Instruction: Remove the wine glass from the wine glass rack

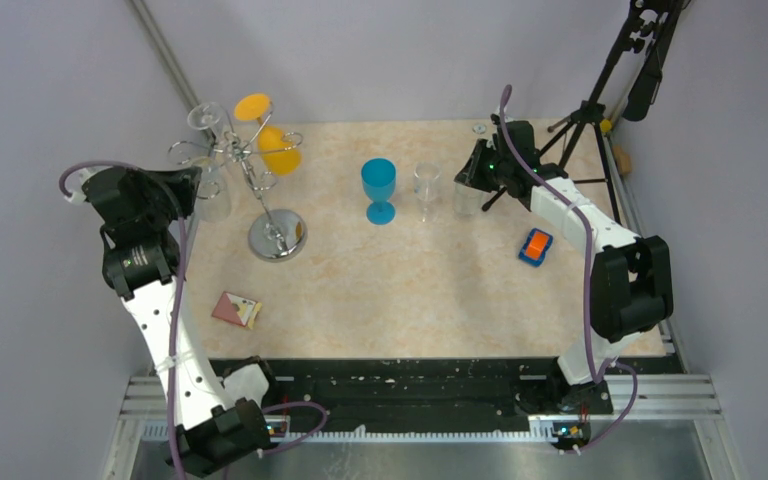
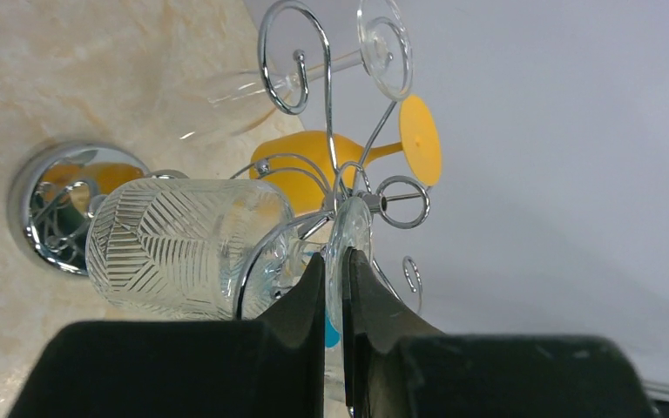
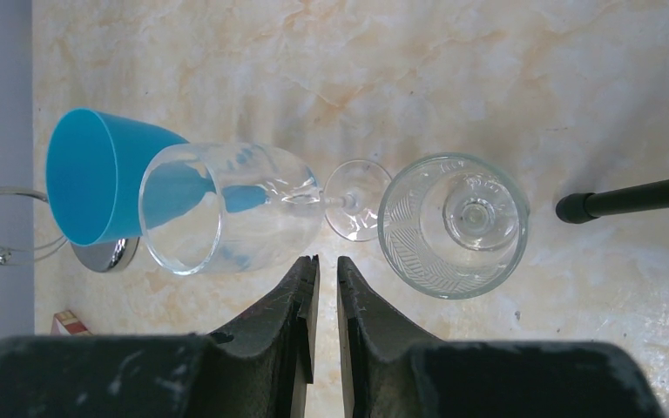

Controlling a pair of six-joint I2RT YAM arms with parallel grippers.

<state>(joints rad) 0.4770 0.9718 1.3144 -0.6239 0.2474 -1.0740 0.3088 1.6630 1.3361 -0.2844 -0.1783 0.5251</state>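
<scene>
chrome wine glass rack (image 1: 278,240), clear wine glass (image 2: 174,248) with etched geometric line pattern, orange goblet (image 1: 280,150), blue goblet (image 1: 379,185), plain clear glass (image 1: 426,188), beige marbled bench (image 1: 380,300), orange-and-blue block (image 1: 535,246), black tripod (image 1: 588,108), pale lilac wall (image 1: 410,50)

Right wrist view: tripod leg (image 3: 631,197) at right edge, wine glass rack (image 3: 100,257) mostly beyond left

Left arm (image 1: 155,315) and right arm (image 1: 570,210) — white shells, black joints — each trailing a purple cable (image 1: 587,290); right hand (image 3: 327,261) black, with wedge-shaped fingers (image 3: 300,300).
</scene>
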